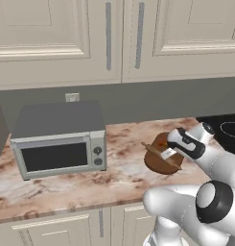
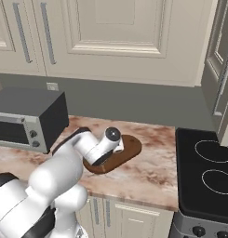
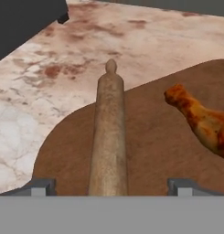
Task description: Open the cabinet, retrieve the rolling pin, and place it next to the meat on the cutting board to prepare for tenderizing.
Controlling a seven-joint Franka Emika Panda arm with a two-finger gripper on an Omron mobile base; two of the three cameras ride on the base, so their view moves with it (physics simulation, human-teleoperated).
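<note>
The rolling pin (image 3: 109, 137) lies flat on the cutting board (image 3: 150, 151), its far handle end reaching past the board's edge over the counter. The meat (image 3: 200, 121) rests on the board just to the pin's right, a small gap between them. My gripper (image 3: 111, 187) hovers low over the pin's middle, open, with its fingertips (image 3: 40, 187) standing clear on either side of the pin. From the left base the pin (image 1: 162, 156) crosses the board (image 1: 157, 166) diagonally under my gripper (image 1: 170, 153). The cabinet (image 1: 109, 38) above the counter has its doors shut.
A grey microwave (image 1: 59, 144) stands on the marble counter (image 1: 119, 182) left of the board. A black stovetop (image 2: 208, 172) lies to the right. The board (image 2: 129, 148) sits near the counter's middle, with base cabinets below the front edge.
</note>
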